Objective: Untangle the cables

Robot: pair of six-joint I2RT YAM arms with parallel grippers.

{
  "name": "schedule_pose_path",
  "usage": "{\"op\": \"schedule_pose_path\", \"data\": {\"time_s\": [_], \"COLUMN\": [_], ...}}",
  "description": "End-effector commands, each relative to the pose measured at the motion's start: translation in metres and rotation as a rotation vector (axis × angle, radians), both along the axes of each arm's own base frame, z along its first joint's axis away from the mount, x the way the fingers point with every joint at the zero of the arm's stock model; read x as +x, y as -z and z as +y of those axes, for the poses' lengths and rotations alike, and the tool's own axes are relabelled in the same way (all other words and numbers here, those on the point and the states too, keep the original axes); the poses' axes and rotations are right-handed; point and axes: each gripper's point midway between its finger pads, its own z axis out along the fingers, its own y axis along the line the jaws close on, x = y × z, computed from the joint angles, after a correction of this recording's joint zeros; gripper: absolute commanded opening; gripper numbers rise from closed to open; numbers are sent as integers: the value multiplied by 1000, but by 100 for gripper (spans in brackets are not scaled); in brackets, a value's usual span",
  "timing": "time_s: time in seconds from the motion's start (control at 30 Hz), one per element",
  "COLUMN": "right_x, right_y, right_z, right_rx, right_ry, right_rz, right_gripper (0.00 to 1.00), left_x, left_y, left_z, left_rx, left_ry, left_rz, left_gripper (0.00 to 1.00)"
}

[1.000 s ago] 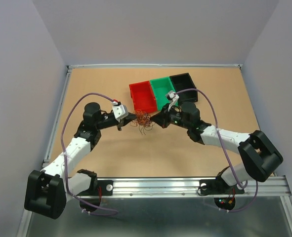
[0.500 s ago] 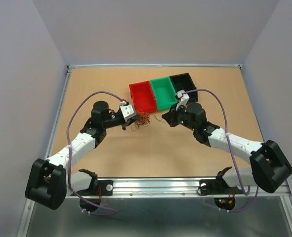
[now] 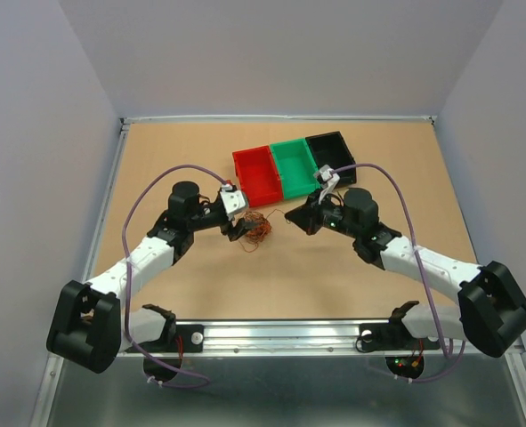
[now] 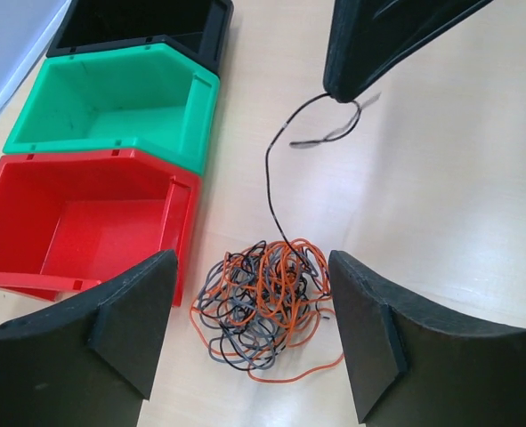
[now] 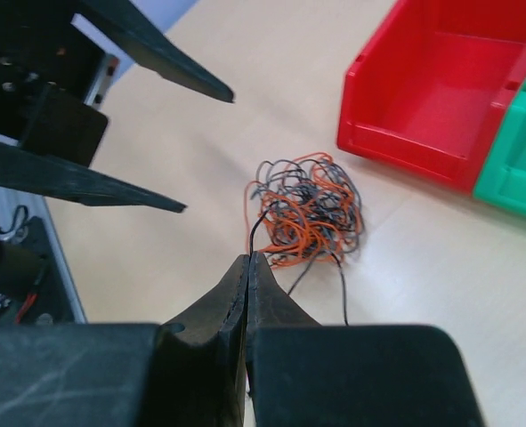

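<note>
Tan table (image 3: 156, 160), wire tangle (image 4: 267, 302) by wide-open empty L gripper (image 4: 252, 258), R gripper (image 5: 247, 258) clamped on black strand (image 4: 270, 178)

The table (image 4: 441, 178) is shown as a pale, wood-toned board, smooth and matt, with only a faint sheen. The red bin (image 4: 76, 157), green bin (image 4: 200, 116) and black bin (image 4: 218, 36) are moulded in smooth plastic, and a soft gloss is seen along their rims. The cables (image 4: 267, 302) are sheathed in thin, smooth insulation, slightly shiny on the orange strands. The left gripper (image 4: 249, 267) and right gripper (image 5: 247, 262) are fitted with matt black fingers (image 4: 129, 329), finely grained. The arm shells (image 3: 142, 258) are finished in glossy white plastic. The rail (image 3: 289, 332) is made of dull, brushed metal.
</note>
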Motion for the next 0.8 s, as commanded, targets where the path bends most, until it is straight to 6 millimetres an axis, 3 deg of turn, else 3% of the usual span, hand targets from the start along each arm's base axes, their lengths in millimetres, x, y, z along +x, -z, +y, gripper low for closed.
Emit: {"op": "schedule_pose_path", "data": {"time_s": [0.0, 0.1, 0.27, 0.33, 0.4, 0.47, 0.5, 0.53, 0.57, 0.67, 0.77], "right_x": [-12, -10, -10, -12, -11, -3, -3, 1, 4, 15, 33], "right_y": [-49, -68, -111, -119, -123, -117, -98, -94, -83, -39, -6], "right_z": [16, 22, 32, 35, 35, 28, 23, 16, 11, -3, -17], "right_rx": [110, 118, 153, 156, 145, 123, 94, 82, 53, -48, -137], "right_ry": [-117, -136, -180, -194, -184, -121, -99, -47, -24, 65, 168], "right_rz": [-83, -94, -140, -139, -137, -141, -118, -127, -132, -99, -75], "right_gripper": [0, 1, 0, 1, 1, 18, 24, 31, 44, 66, 71], "left_x": [8, 9, 12, 13, 16, 20, 21, 22, 22, 26, 39], "left_y": [-31, -41, -42, -50, -46, -41, -39, -30, -34, -30, -34], "left_z": [-10, -19, -38, -49, -53, -49, -46, -38, -33, -18, 3], "left_rx": [-49, -76, -96, -109, -105, -95, -89, -78, -88, -85, -113], "left_ry": [24, 60, 93, 102, 102, 69, 51, 21, 7, -52, -111], "left_rz": [-79, -60, -4, 1, 22, 22, 12, 14, -9, -9, 17], "left_gripper": [82, 82, 81, 77, 73, 73, 73, 74, 77, 78, 79]}}
